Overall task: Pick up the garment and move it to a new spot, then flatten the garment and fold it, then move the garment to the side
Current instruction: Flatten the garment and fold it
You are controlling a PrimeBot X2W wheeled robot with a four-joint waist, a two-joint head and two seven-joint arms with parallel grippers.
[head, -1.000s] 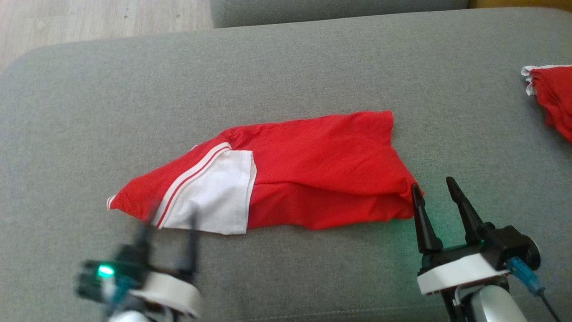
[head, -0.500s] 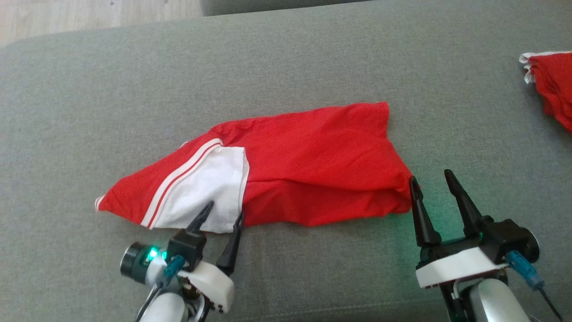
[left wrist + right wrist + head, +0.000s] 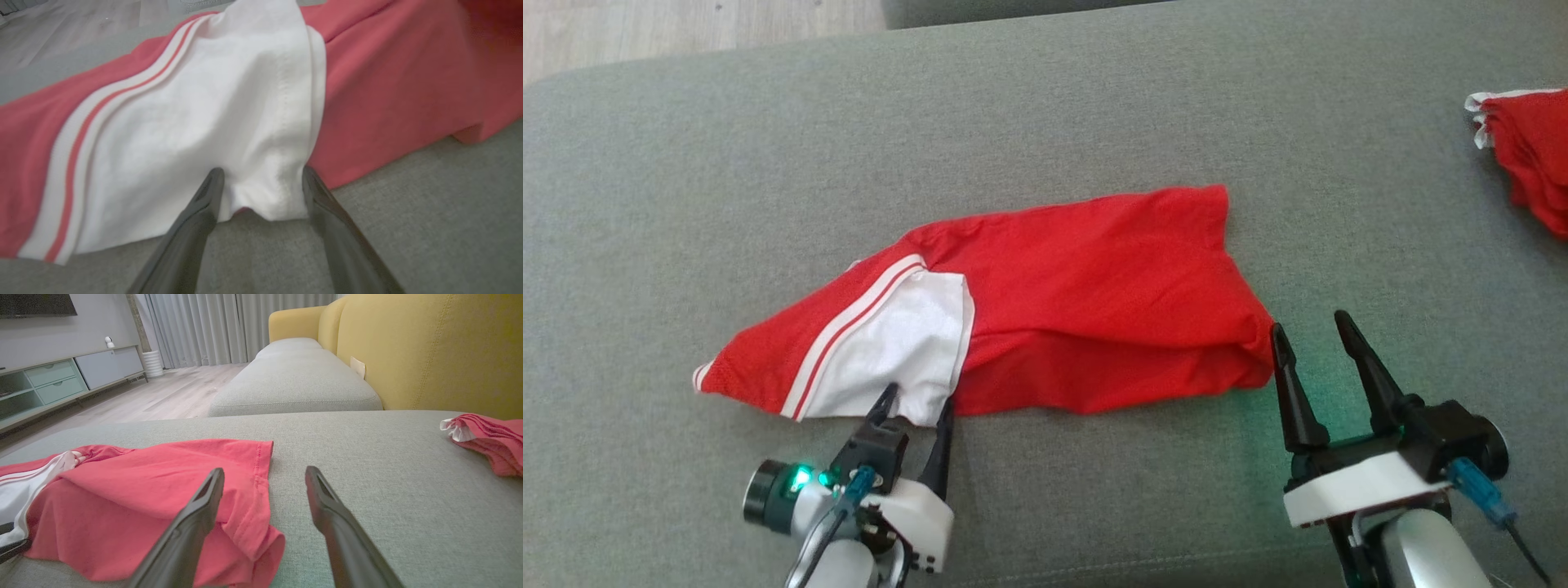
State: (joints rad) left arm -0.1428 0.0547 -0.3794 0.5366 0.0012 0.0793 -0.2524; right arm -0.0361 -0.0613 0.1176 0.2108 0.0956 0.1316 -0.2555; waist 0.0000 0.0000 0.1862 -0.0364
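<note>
The garment is spread, partly folded over itself, on the grey sofa cushion, directly ahead of both tools. The left tool is held with its fingers apart, astride the near edge of the white panel. The right tool is likewise spread, with its inner finger at the garment's red corner and its outer finger over bare cushion. If the tools are closed as placed, only the upper layer may be caught, so the cloth would be lifted unevenly and bunched rather than flattened. At the right tool the corner may be missed altogether, or the upholstery pinched. How many layers lie beneath the fold cannot be made out. A second red cloth, well off to the right tool's outer side, is cut off by the frame. Whether the left fingertips touch the hem or sit under it cannot be told.
</note>
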